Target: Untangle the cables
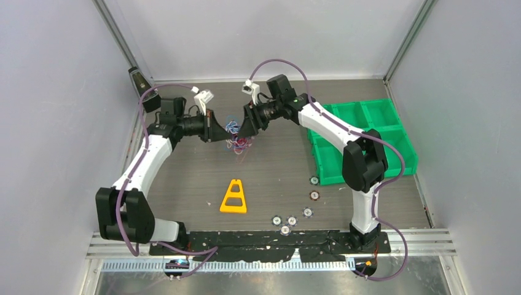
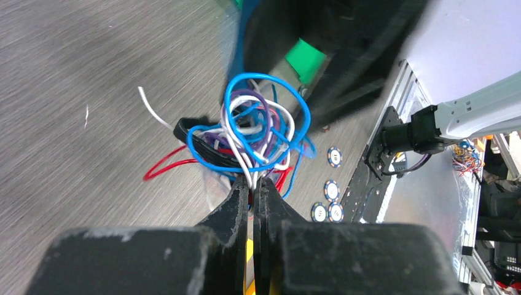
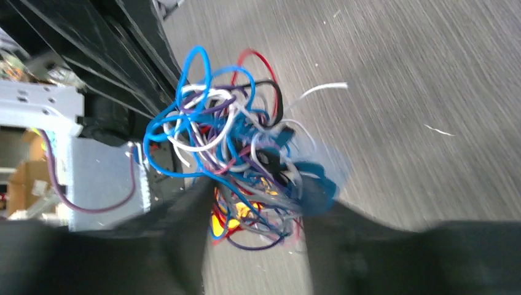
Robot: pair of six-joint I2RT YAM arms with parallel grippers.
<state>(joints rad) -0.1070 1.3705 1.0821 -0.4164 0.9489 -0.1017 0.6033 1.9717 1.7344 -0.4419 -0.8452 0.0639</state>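
- I see the cables (image 1: 236, 135) bunched at the far middle of the table (image 1: 276, 178), between both grippers.
- The left gripper (image 2: 253, 184) is pinched on white and blue strands.
- The right gripper (image 3: 258, 209) has its jaws apart, straddling the bundle.

Left arm (image 1: 146, 158), right arm (image 1: 329, 126): white link shells, black joint housings. Purple hose (image 1: 284, 60) loops along each. White bracket (image 1: 201, 96) at 12 o'clock of each wrist. Left tool (image 2: 253, 184): matte black wedge fingers (image 2: 235, 212), pale specks, perhaps scuffs.
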